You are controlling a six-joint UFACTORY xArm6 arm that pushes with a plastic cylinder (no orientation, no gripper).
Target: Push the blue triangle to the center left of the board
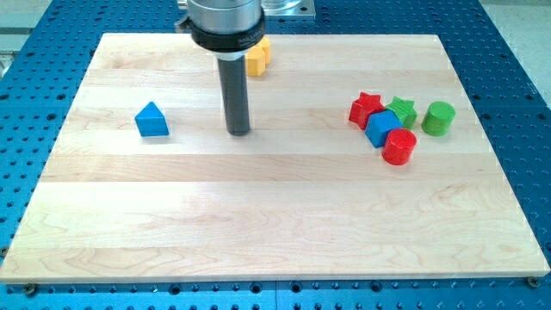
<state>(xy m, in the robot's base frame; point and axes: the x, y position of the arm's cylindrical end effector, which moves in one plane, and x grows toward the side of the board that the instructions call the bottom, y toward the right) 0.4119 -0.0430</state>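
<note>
My tip (238, 133) rests on the counter (258, 224) at 3 o'clock of the blue triangle (151, 120), apart, poised to push; no fingers exist.

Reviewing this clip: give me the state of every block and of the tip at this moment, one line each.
Blue triangle: alone at the view's left, untouched.
My tip: to the triangle's right, clear gap.
Yellow block: top edge, partly hidden by the arm.
Red star, green star, blue block, red cylinder: clustered right.
Green cylinder: just right of cluster.

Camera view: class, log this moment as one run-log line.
tip right of blue triangle, apart | triangle upper left of board | block cluster far right, untouched
</note>
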